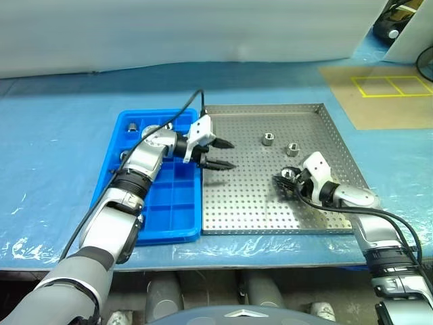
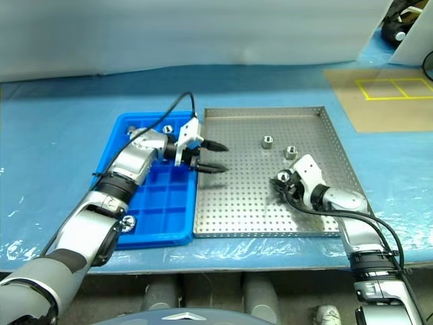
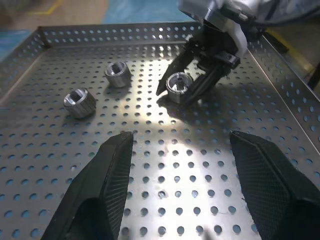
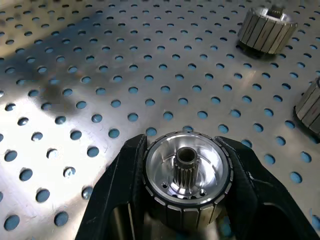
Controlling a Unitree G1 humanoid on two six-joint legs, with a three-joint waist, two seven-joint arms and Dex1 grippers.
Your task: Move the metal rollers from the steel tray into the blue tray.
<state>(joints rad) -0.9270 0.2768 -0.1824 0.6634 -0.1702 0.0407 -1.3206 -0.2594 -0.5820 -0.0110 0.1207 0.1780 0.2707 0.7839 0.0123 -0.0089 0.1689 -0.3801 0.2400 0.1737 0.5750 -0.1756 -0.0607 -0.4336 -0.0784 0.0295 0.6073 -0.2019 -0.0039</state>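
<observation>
The steel tray [image 1: 250, 196] lies in the middle of the table, with the blue tray [image 1: 172, 203] against its left side. My right gripper [image 1: 285, 181] is low over the steel tray's right half, shut on a metal roller [image 4: 187, 175] held between both fingers. Two more metal rollers [image 1: 268, 139] [image 1: 293, 149] stand loose on the perforated floor just beyond it. My left gripper [image 1: 230, 155] hovers open and empty over the steel tray's left edge, pointing at the right gripper [image 3: 187, 87]. Other rollers [image 2: 167, 128] [image 2: 130, 221] sit in compartments of the blue tray.
A pale blue sheet [image 1: 61, 135] covers the table. At the back right lies a brown board [image 1: 385, 108] with yellow taped squares. The table's front edge runs close below both trays.
</observation>
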